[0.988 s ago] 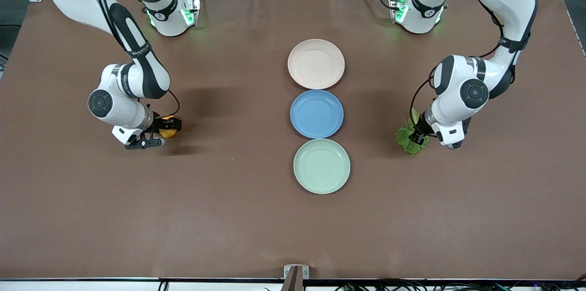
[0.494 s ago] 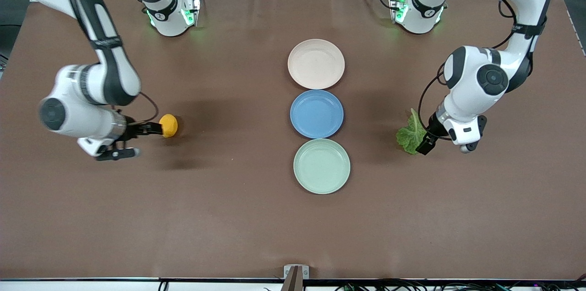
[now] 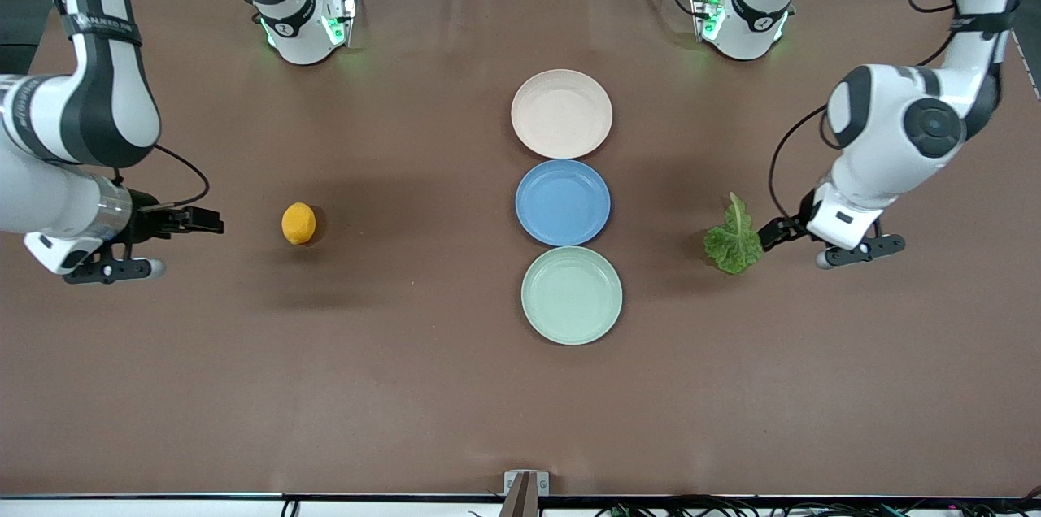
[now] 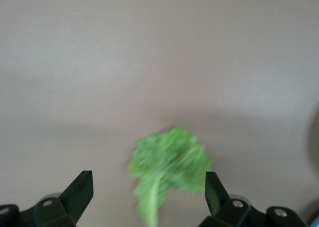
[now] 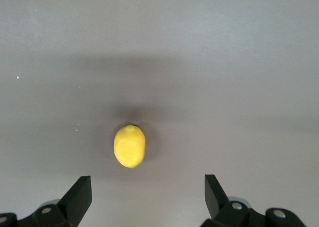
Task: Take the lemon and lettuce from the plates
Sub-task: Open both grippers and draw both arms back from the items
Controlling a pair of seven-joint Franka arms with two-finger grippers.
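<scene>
Lemon (image 3: 298, 223): on the table (image 3: 407, 387), middle left of the front frame.
Lettuce (image 3: 734, 240): on the table, middle right.
Plates (image 3: 562, 113): centre column.
Right gripper (image 3: 199, 221): fingers apart, empty, far left.
Left gripper (image 3: 773, 233): fingers apart, just beside the lettuce.

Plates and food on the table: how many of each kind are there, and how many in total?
Plates: 3, namely cream plate, blue plate, green plate
Lemon: 1
Lettuce: 1
Total: 5
</scene>
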